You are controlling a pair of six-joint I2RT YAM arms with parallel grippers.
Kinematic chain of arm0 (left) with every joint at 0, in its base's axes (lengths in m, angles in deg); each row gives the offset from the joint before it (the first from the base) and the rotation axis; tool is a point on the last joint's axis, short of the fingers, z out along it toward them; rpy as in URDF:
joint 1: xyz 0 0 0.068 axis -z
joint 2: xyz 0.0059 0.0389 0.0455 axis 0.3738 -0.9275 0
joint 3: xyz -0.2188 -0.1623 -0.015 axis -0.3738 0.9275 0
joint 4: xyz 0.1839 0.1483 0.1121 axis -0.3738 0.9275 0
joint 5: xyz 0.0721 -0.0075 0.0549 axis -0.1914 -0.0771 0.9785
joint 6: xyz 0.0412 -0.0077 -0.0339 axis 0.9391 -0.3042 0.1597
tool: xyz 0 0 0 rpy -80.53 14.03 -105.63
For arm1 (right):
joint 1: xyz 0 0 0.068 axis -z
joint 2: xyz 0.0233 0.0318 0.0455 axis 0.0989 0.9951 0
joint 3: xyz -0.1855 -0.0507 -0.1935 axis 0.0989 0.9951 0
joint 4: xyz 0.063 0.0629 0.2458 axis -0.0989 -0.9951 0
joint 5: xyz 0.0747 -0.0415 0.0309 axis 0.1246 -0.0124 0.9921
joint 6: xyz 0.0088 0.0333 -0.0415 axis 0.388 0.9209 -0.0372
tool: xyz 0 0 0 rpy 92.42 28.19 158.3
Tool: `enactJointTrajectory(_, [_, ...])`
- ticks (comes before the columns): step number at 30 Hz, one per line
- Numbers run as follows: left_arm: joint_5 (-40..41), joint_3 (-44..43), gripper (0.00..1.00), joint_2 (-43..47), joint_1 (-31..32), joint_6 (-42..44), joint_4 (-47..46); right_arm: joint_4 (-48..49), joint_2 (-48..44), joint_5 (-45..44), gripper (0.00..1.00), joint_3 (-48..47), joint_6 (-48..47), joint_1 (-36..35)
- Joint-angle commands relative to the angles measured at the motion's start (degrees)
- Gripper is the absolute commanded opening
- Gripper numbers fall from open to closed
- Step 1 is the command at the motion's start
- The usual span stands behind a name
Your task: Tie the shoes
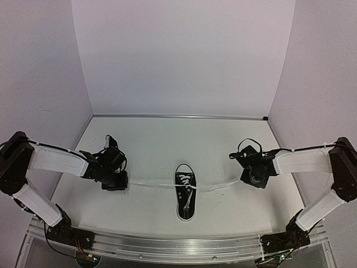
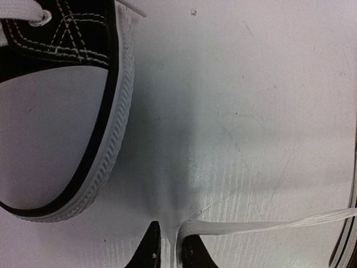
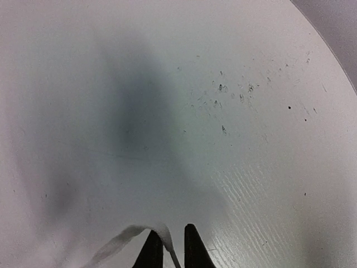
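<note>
The shoe [image 1: 185, 196] lies midway across the table [image 1: 156, 139], in its near half, toe toward the table's back edge. Its white laces [image 1: 150, 183] are drawn out sideways. Toward the table's left side the left gripper [image 2: 169, 247], and toward its right side the right gripper [image 3: 174, 247], each stands narrowly parted with a lace end lying between the tips.

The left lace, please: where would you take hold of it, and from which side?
Probably near its far end, from straight above, the left hand straddling its width: the left lace stretches flat and straight across the table, running out from the shoe.
</note>
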Motion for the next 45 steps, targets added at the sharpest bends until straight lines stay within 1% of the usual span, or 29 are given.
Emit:
enactJointTrajectory(1, [2.1,-2.1,0.27,2.1,-0.7,0.1,2.1,2.5,-0.8,5.1,0.38,-0.5,-5.0,0.2])
enactJointTrajectory(2, [2.1,-2.1,0.32,2.2,-0.8,0.1,2.3,2.6,-1.3,5.6,0.42,-0.2,-5.3,0.3])
enactJointTrajectory(4, [1.9,-2.1,0.39,2.2,-0.9,0.1,2.8,2.7,-2.2,6.5,0.48,0.5,-5.6,0.6])
enactJointTrajectory(6, [2.1,-1.9,0.47,2.4,-1.1,-0.3,3.2,2.7,-3.4,7.2,0.5,1.2,-5.7,1.1])
enactJointTrajectory(9, [2.5,-1.3,0.61,3.4,-1.9,-0.8,4.1,2.7,-5.6,7.8,0.5,2.7,-5.7,2.5])
enactJointTrajectory(10, [2.5,-0.9,0.64,4.0,-2.3,-1.0,4.3,2.7,-6.5,8.0,0.5,3.3,-5.7,3.2])
enactJointTrajectory(12, [2.8,-0.3,0.68,5.2,-3.0,-1.3,4.9,2.7,-8.5,8.2,0.55,4.2,-5.9,4.3])
enactJointTrajectory(16, [3.7,1.0,0.76,8.4,-4.9,-1.9,6.6,2.6,-13.3,9.3,0.67,5.0,-7.1,6.2])
enactJointTrajectory(18, [3.7,1.6,0.82,10.5,-6.1,-1.9,7.6,2.4,-15.3,10.1,0.76,4.6,-8.3,6.6])
enactJointTrajectory(20, [3.3,1.6,0.84,12.7,-7.2,-1.1,8.2,2.3,-17.2,11.8,0.86,3.6,-10.3,6.6])
enactJointTrajectory(21, [2.9,1.4,0.86,13.8,-7.3,-0.2,8.1,2.3,-18.0,12.7,0.9,2.9,-11.7,6.6])
enactJointTrajectory(22, [2.1,1.0,0.88,15.2,-7.4,1.4,7.8,2.3,-18.8,14.2,0.93,2.3,-13.2,6.6])
enactJointTrajectory(24, [1.6,-0.8,0.96,16.9,-7.3,6.1,7.6,2.4,-19.6,16.8,0.97,0.2,-17.1,6.5])
enactJointTrajectory(25, [1.8,-1.9,0.98,17.6,-7.2,8.8,7.8,2.6,-19.7,17.9,0.98,-0.7,-19.5,6.5])
enactJointTrajectory(27, [2.9,-3.2,0.99,19.7,-7.1,12.0,7.5,3.7,-20.1,20.8,0.98,-1.7,-23.3,6.5])
enactJointTrajectory(29, [3.2,-2.9,1.0,23.1,-7.1,14.6,4.8,5.3,-20.5,23.7,0.98,-1.8,-27.2,6.5])
enactJointTrajectory(31, [0.7,-2.2,0.99,26.1,-7.1,18.7,1.9,5.6,-20.3,26.7,0.98,-2.5,-30.1,6.5])
enactJointTrajectory(32, [-2.2,-2.0,0.99,27.2,-7.1,21.0,0.6,5.6,-20.1,28.6,0.98,-2.9,-31.2,6.5])
enactJointTrajectory(34, [-10.8,-2.0,1.0,27.8,-7.0,25.0,-1.6,5.8,-19.9,32.2,0.98,-3.3,-32.5,6.5])
enactJointTrajectory(37, [-20.2,-2.7,0.99,24.7,-6.3,29.5,-3.5,7.0,-19.7,36.1,0.98,-2.9,-33.5,6.5])
enactJointTrajectory(40, [-21.8,-4.4,1.0,18.4,-1.2,32.7,-3.9,8.6,-19.5,39.1,0.98,-2.0,-33.8,6.5])
enactJointTrajectory(43, [-13.8,-8.0,1.0,12.2,8.2,39.3,-1.4,9.4,-19.7,40.8,0.98,-1.0,-33.8,6.5])
enactJointTrajectory(45, [-14.0,-9.4,0.99,8.6,11.5,44.1,-2.3,10.2,-20.1,41.7,0.98,-0.2,-33.5,6.5])
